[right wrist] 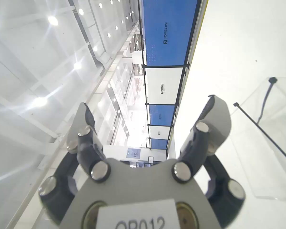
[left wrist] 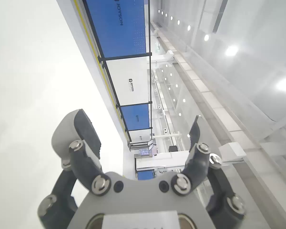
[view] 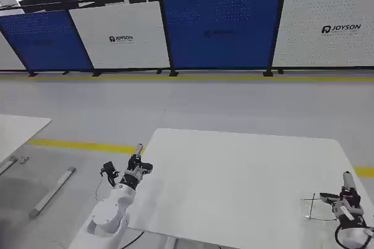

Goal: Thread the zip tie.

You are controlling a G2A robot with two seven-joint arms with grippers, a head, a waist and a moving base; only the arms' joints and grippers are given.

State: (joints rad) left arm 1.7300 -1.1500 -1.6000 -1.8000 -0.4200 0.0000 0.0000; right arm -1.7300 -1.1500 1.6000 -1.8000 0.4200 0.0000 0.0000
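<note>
Three black zip ties lie on a clear plastic sheet (right wrist: pixel 264 168) near the table's front right corner. One zip tie (right wrist: pixel 262 129) is straight, another zip tie (right wrist: pixel 267 94) curves, and its square head points away. In the top view the zip ties (view: pixel 313 208) show as thin dark lines just left of the right arm. My right gripper (right wrist: pixel 147 101) (view: pixel 348 178) is open and empty, turned on its side beside the ties without touching them. At the table's left edge, far from the ties, my left gripper (left wrist: pixel 138 115) (view: pixel 139 149) is open and empty, also turned sideways.
The white table (view: pixel 237 180) is bare between the two arms. Its left edge runs beside the left gripper, and the right arm sits at its front right corner. Blue and white partition panels (view: pixel 218 34) stand far behind on the floor.
</note>
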